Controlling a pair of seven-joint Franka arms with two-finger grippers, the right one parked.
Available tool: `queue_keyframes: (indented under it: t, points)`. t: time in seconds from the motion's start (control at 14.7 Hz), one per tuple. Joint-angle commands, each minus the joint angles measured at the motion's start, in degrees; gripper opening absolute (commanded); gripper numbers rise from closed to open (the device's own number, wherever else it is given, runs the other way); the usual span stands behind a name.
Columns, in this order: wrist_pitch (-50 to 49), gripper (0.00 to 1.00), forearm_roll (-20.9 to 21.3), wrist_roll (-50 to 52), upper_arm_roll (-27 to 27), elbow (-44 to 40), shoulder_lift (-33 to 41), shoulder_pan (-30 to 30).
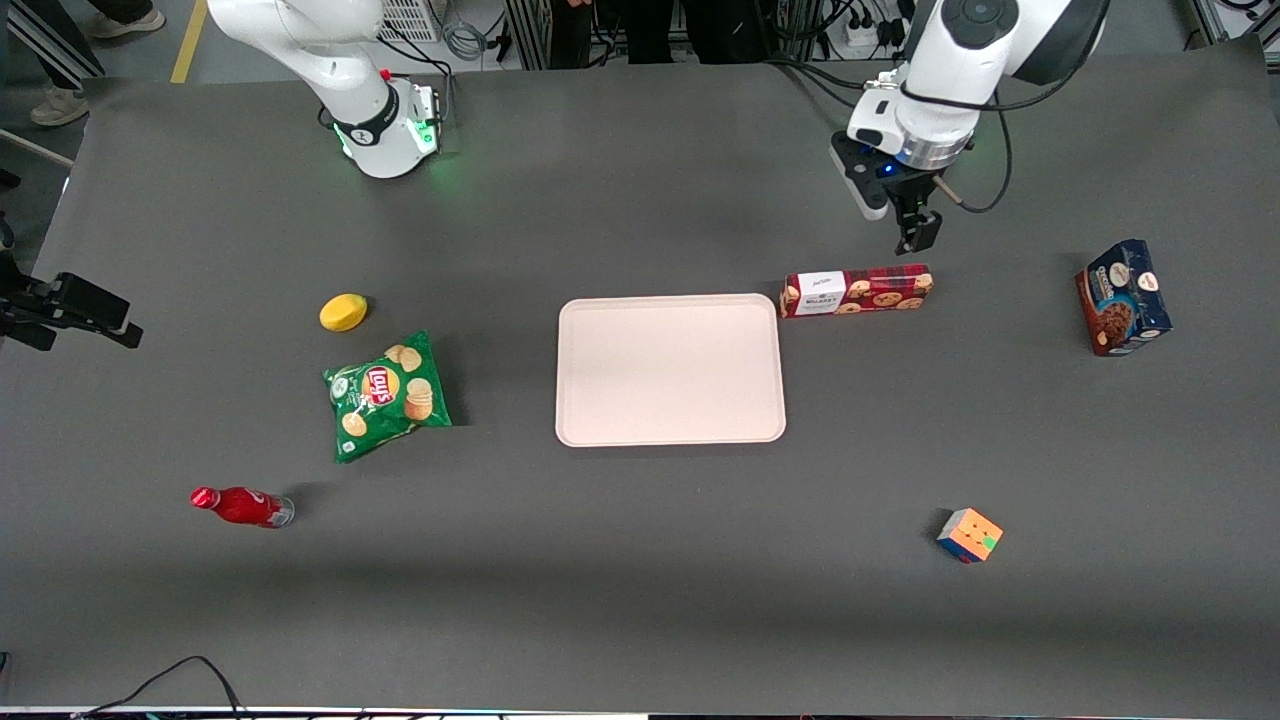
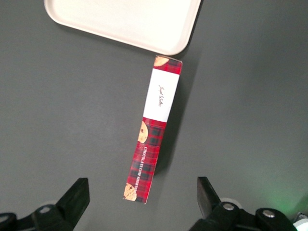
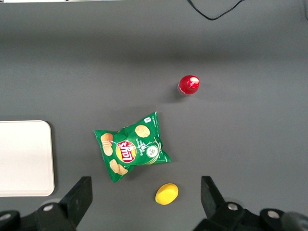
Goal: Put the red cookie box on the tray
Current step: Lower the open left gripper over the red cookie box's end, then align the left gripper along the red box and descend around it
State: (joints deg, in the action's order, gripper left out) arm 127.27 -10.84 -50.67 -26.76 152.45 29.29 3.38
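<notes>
Only from the wrist, gripper [image 2: 139, 199] jaws spread above red cookie box [image 2: 154, 129] beside tray [image 2: 180, 41].

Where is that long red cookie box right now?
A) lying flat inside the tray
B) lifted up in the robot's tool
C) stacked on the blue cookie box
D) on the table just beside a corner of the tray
D: the red cookie box lies on the table, one end by a corner of the tray, while the open tool hovers above it, gripping nothing.
</notes>
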Motion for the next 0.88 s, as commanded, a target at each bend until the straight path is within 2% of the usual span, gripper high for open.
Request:
queue_keyframes:
  t: [0.0, 0.54, 0.81]
  points:
    - [5.8, 1.00, -1.3, -1.1, -1.1, 5.2, -0.4, 0.1]
    - [23.6, 1.00, -1.3, -1.1, -3.8, 10.1, -11.5, 0.1]
    - [26.4, 1.00, -1.2, -1.3, -6.8, 10.2, -14.6, 0.0]
